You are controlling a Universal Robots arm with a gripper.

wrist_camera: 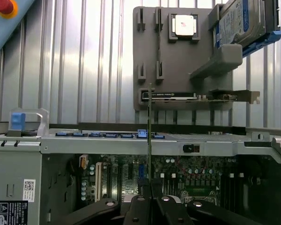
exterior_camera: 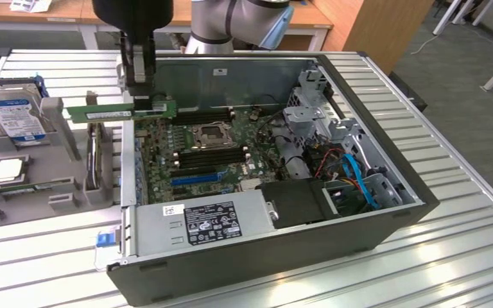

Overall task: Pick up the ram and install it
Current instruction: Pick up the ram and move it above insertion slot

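In the exterior view the gripper (exterior_camera: 144, 102) is clenched on the ram (exterior_camera: 101, 113) and holds it in the air above the wall of the open computer case (exterior_camera: 315, 250) on the exterior view's left. The stick lies level, with its long axis about parallel to the black memory slots (exterior_camera: 199, 117), which are near its end, lower and toward the exterior view's right. In the wrist view the ram (wrist_camera: 150, 136) is seen on edge, a thin line going straight out from the gripper (wrist_camera: 150, 199) over the motherboard (wrist_camera: 192, 176).
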